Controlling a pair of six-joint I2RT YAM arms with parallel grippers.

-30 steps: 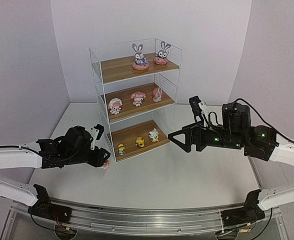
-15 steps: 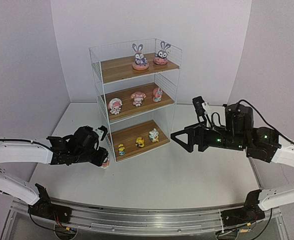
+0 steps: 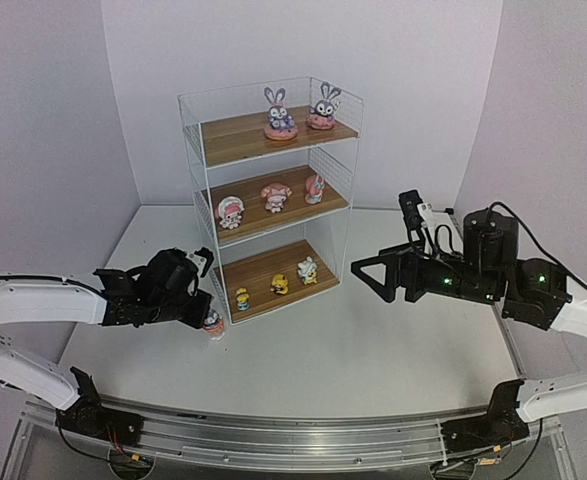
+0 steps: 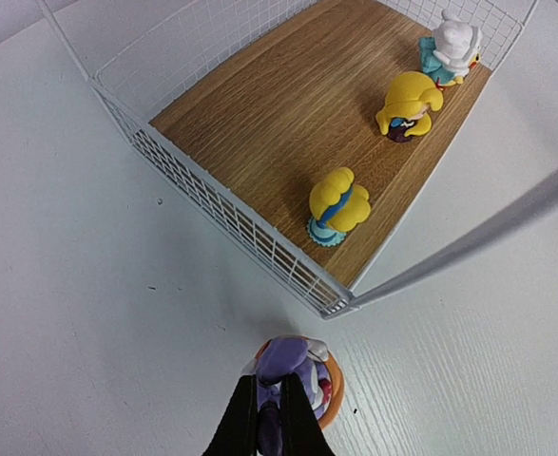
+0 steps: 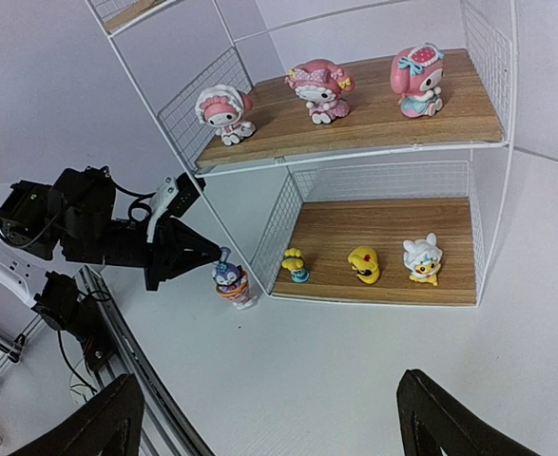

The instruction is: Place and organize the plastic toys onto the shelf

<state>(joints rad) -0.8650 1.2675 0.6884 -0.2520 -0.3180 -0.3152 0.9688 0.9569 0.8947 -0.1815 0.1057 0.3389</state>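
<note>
One bunny (image 4: 288,359), face hidden, has ears clenched by the left hand (image 4: 271,394); right hand (image 5: 274,423) released

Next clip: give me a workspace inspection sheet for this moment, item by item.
Surface: white table, with the shelf standing at its far side.
Job's things: the shelf holds two purple bunnies on the top board, three pink-white figurines in the middle and three tiny figurines at the bottom. A third bunny stands on the table off the shelf's front left corner.
Clutter: nothing seen.
Grippers: left gripper shut on the third bunny. Right gripper open, empty, in the air right of the shelf.
Cables: black cable arcs over the right arm, apart from the shelf.
Surroundings: plain pale walls; metal rail along the near edge.
</note>
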